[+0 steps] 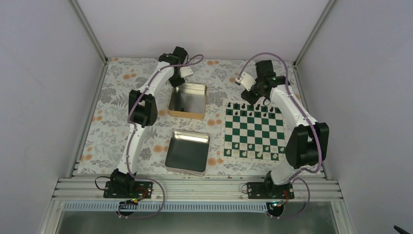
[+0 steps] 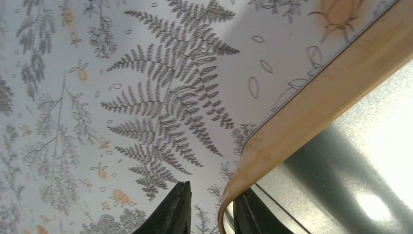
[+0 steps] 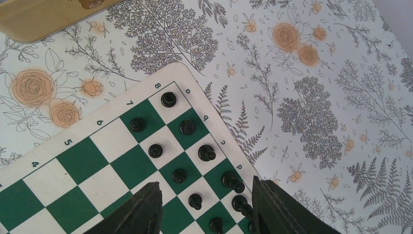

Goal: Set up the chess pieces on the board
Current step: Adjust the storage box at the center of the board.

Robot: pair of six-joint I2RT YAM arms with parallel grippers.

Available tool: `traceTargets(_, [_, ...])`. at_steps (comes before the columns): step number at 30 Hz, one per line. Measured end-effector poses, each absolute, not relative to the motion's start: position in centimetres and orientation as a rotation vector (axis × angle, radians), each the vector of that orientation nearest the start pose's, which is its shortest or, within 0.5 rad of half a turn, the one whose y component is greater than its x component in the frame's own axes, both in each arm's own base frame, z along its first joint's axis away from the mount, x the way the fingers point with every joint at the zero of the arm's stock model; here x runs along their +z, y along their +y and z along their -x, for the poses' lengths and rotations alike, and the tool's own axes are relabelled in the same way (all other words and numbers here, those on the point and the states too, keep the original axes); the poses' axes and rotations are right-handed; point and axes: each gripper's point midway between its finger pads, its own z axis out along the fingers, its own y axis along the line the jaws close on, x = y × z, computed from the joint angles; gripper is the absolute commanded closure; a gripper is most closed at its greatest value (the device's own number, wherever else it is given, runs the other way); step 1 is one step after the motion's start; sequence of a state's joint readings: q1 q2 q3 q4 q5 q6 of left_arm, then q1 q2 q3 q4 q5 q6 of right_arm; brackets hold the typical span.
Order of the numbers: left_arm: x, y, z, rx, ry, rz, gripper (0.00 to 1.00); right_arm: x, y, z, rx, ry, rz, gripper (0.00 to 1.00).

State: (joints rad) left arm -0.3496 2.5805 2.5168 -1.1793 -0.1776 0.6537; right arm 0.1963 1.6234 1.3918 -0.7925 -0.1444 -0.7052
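Observation:
The green and white board [image 1: 253, 134] lies on the right of the table. Several black chess pieces [image 1: 251, 113] stand in its two far rows. In the right wrist view they show as a rook-like piece [image 3: 168, 99] on the corner square and others such as [image 3: 206, 153] along the board [image 3: 83, 158]. My right gripper [image 3: 205, 195] hangs open and empty high above these rows, near the board's far edge [image 1: 251, 95]. My left gripper [image 2: 214, 190] is closing at the far tin's corner [image 1: 178, 80]. One finger is outside the tan rim [image 2: 311, 97], and the other finger [image 2: 248, 214] is inside the tin.
The far tin [image 1: 188, 100] and a second shiny tin [image 1: 187, 152] lie left of the board on the floral cloth [image 1: 117, 122]. White pieces [image 1: 253, 154] stand in the board's near rows. Walls and metal rails close in the table. A tin corner [image 3: 39, 19] shows beyond the board.

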Motion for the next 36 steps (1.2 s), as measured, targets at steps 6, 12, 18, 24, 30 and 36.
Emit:
traceTargets(6, [6.5,-16.0,-55.5,0.425,2.446,-1.383,0.93,17.1,10.5,-40.0,-0.002,2.296,1.170,0.51])
traceTargets(12, [6.6,-16.0,-56.6,0.500,2.369,-1.446,0.98,17.1,10.5,-40.0,-0.001,2.296,1.171,0.51])
traceTargets(18, [6.4,-16.6,-57.0,0.579,2.235,-1.553,0.98,17.1,10.6,-39.9,0.000,2.295,1.175,0.51])
traceTargets(24, [7.5,-18.5,-57.3,0.639,2.005,-1.732,0.98,17.0,10.7,-39.9,0.001,2.295,1.181,0.51])
traceTargets(30, [8.2,-20.5,-57.9,0.607,1.819,-1.867,0.98,16.5,10.7,-39.6,0.005,2.307,1.188,0.51])
traceTargets(36, [11.1,-22.6,-58.1,0.542,1.636,-1.960,0.98,16.4,10.5,-39.6,-0.004,2.312,1.187,0.51])
